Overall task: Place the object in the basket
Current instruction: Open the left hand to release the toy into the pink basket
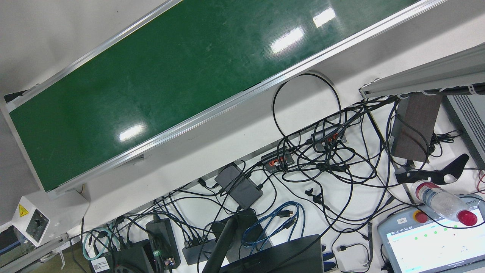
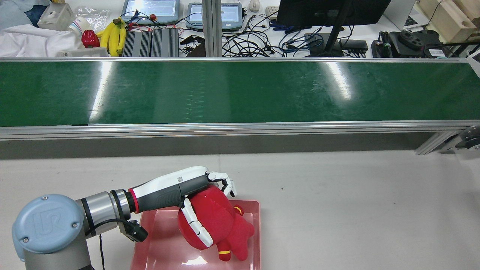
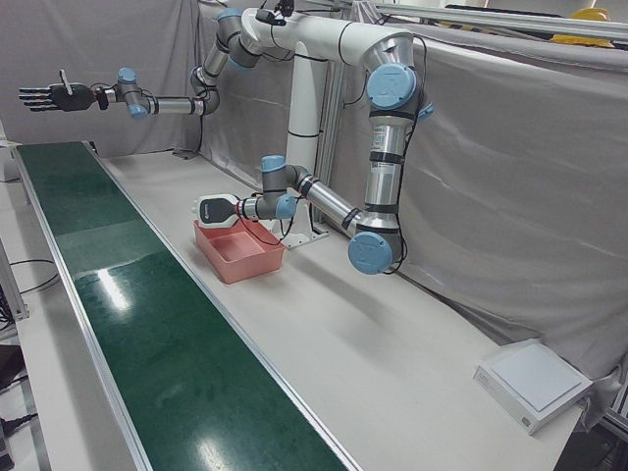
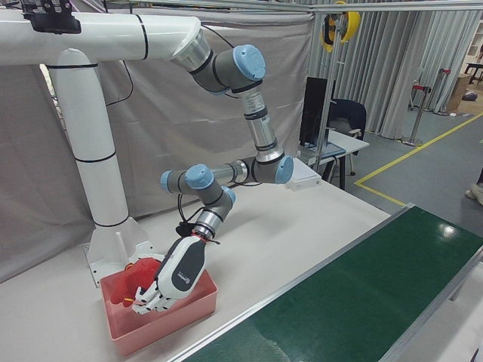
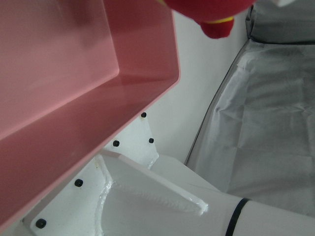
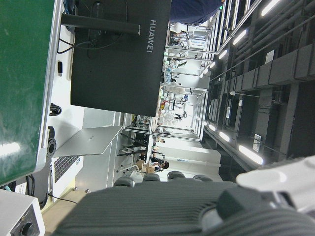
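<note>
A red plush toy with yellow bands hangs low over the pink basket, near the middle of the table's near edge in the rear view. My left hand is shut on it, with white fingers wrapped around its body. The right-front view shows that hand dipped inside the basket with the toy behind it. I cannot tell whether the toy touches the basket floor. My right hand is stretched out high past the far end of the belt, open and holding nothing.
The green conveyor belt runs across the table beyond the basket. Behind it is a desk with cables, a monitor and bananas. The white pedestal stands just behind the basket. A white box sits at the table corner.
</note>
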`<control>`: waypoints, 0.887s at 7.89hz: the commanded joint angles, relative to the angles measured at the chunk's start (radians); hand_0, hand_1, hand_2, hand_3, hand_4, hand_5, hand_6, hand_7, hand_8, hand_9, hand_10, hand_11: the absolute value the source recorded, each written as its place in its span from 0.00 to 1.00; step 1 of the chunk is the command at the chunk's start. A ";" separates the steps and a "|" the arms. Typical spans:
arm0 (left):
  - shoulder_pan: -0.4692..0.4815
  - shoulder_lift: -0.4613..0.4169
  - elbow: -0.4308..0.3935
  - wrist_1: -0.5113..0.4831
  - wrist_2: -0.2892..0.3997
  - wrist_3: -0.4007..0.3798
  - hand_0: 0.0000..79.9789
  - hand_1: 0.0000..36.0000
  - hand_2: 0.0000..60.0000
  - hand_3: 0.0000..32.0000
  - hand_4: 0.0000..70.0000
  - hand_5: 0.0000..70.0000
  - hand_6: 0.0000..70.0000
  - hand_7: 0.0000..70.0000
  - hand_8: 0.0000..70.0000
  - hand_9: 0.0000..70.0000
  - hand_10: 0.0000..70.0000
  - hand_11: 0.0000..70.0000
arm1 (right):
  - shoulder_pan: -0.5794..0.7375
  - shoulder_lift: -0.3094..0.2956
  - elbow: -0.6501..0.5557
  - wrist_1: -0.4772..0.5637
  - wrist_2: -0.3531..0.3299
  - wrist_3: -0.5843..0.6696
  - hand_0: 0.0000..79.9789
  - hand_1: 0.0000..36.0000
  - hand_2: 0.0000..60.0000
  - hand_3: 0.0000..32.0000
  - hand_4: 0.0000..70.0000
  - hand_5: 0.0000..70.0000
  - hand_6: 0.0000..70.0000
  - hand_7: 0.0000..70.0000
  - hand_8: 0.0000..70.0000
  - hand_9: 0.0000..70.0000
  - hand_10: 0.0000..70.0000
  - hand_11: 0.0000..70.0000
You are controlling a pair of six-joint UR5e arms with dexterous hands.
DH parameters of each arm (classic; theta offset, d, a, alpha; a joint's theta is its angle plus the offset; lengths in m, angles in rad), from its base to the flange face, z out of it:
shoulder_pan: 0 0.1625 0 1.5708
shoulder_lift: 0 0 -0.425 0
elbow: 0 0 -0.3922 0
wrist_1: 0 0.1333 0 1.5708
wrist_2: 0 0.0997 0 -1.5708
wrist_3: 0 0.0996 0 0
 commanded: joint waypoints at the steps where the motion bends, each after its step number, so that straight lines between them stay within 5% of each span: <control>1: 0.039 0.001 -0.016 0.080 0.002 0.010 0.69 0.37 0.00 0.00 0.24 0.81 0.13 0.20 0.29 0.43 0.12 0.19 | 0.000 0.000 0.000 0.000 0.000 0.000 0.00 0.00 0.00 0.00 0.00 0.00 0.00 0.00 0.00 0.00 0.00 0.00; 3: 0.035 0.024 -0.107 0.131 0.002 0.010 0.68 0.21 0.00 0.00 0.14 0.61 0.09 0.12 0.22 0.33 0.06 0.11 | 0.000 0.000 0.000 0.000 0.000 0.000 0.00 0.00 0.00 0.00 0.00 0.00 0.00 0.00 0.00 0.00 0.00 0.00; 7: 0.029 0.055 -0.191 0.172 0.002 0.004 0.67 0.17 0.00 0.00 0.12 0.56 0.08 0.09 0.20 0.30 0.04 0.07 | 0.000 0.000 0.000 0.000 0.000 0.000 0.00 0.00 0.00 0.00 0.00 0.00 0.00 0.00 0.00 0.00 0.00 0.00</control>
